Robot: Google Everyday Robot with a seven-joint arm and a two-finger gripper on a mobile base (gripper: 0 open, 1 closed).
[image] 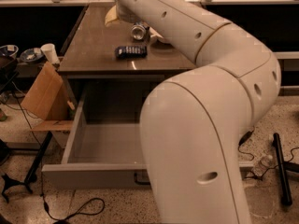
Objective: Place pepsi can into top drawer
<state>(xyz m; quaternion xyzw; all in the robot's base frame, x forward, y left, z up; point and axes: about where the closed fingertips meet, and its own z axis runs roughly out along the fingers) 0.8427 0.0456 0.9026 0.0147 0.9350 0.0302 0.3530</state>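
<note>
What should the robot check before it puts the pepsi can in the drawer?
1. Top drawer pulled open: ok.
2. Room in the part of the drawer that shows: ok.
3. Pepsi can lying on the countertop, not in the drawer yet: ok.
4. Claw at the arm's far end, next to the can; gripping it: cannot tell.
5. Snack packet lying apart from the can: ok.
6. Drawer's right side, hidden behind the arm: cannot tell.

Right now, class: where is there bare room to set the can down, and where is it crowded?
Bare: the floor of the open drawer, between its left wall and the arm; the counter left of the dark packet. Crowded: the counter's back, where the gripper is close to the can and packet.
</note>
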